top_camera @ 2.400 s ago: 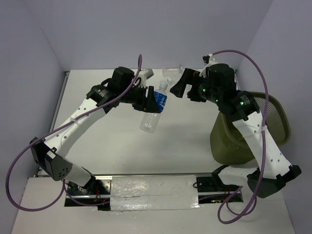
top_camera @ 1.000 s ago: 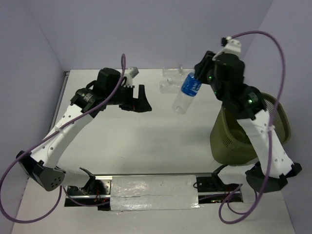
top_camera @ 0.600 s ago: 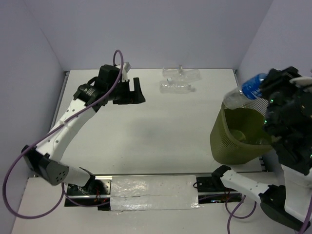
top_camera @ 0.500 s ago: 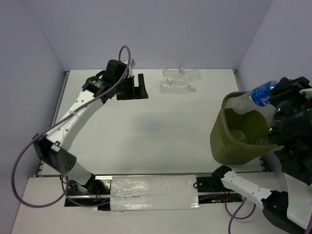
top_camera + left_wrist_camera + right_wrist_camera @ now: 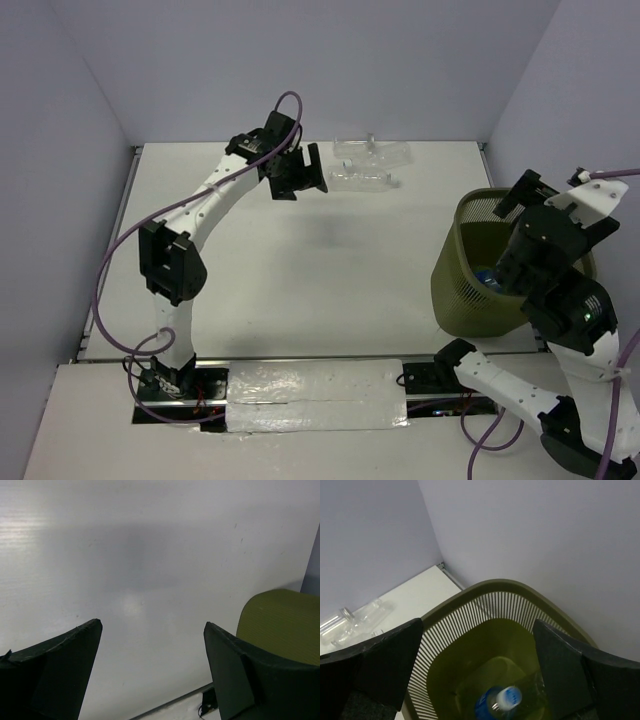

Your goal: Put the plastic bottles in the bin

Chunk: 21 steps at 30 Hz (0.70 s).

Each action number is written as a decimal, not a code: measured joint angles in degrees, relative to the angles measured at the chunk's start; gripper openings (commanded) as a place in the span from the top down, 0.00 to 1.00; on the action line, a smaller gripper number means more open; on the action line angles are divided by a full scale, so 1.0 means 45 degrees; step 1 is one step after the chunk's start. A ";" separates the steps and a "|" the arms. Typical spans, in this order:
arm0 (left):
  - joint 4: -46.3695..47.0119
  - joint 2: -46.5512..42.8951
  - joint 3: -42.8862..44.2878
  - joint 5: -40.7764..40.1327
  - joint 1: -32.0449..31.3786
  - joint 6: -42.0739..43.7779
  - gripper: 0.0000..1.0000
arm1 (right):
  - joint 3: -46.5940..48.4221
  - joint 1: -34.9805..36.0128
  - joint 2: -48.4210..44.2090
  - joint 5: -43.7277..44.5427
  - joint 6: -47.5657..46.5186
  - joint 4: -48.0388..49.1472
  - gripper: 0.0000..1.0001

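more than one bottle (image 5: 496,703) lies inside the bin (image 5: 506,583)

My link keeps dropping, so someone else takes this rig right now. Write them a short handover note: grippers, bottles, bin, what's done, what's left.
Left gripper: open and empty, over the table, just beside the clear bottles at the far edge.
Right gripper: open and empty, above the bin.
Done: the blue-labelled bottle lies at the bottom of the bin.
Left: the clear bottles, at least two, on their sides; exact count unclear. The left arm is nearer, so it probably picks next.
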 measured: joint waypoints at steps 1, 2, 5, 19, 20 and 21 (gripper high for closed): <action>0.0078 0.0233 0.0248 0.0005 -0.0010 0.0029 0.04 | 0.0015 0.0000 0.0121 -0.0063 0.0083 -0.0102 0.01; 0.0228 0.0461 0.0442 0.0000 -0.0010 0.0112 0.04 | 0.0024 0.0000 0.0228 -0.0136 0.0097 -0.0102 0.01; 0.0457 0.1127 0.1049 -0.0107 -0.0010 0.0549 0.02 | 0.0029 0.0000 0.0345 -0.0423 -0.0049 0.0034 0.01; 0.3589 0.4114 0.2229 0.1311 0.0452 -0.4779 0.01 | 0.0549 0.0000 0.0923 -0.2161 0.0675 -0.0092 0.00; 0.3876 0.4279 0.2195 0.1404 0.0500 -0.5557 0.01 | 0.0549 0.0000 0.0923 -0.2205 0.0675 -0.0083 0.00; 0.4187 0.4459 0.2195 0.1506 0.0534 -0.6178 0.01 | 0.0549 0.0000 0.0894 -0.2234 0.0675 -0.0083 0.00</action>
